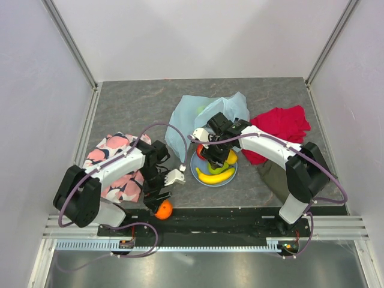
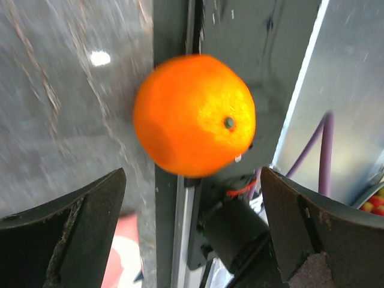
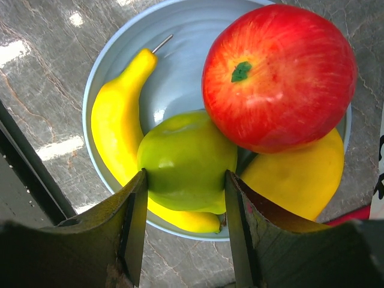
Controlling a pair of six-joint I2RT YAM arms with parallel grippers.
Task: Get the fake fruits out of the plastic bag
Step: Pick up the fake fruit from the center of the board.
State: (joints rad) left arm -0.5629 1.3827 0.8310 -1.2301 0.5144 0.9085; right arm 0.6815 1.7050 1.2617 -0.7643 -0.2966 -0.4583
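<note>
Top external view: the left gripper [image 1: 161, 193] hangs over the near edge of the tabletop [image 1: 132, 102], and the orange [image 1: 162, 209] lies just nearer than it, against the dark strip by the arm's base. In the left wrist view this gripper [image 2: 192, 174] stands wide open. The orange [image 2: 193, 114] sits beyond its fingertips, apart from both and held by neither.

The right gripper [image 1: 213, 157] is down over the plate [image 1: 233, 175]. In the right wrist view it [image 3: 186, 180] is closed on a green fruit [image 3: 186, 159], a finger against each side; apple or pear, I cannot tell. The plate [image 3: 96, 78] also holds a banana [image 3: 111, 126] along its left side, a red apple [image 3: 279, 75] and a round yellow fruit [image 3: 294, 180], both touching the green fruit.

The plastic bag [image 1: 186, 117] lies crumpled just behind the plate. A pale greenish lump seems to show through it, though that is unclear. A pink cloth [image 1: 111, 153] lies under the left arm, and a red cloth [image 1: 279, 126] is right of the bag.
</note>
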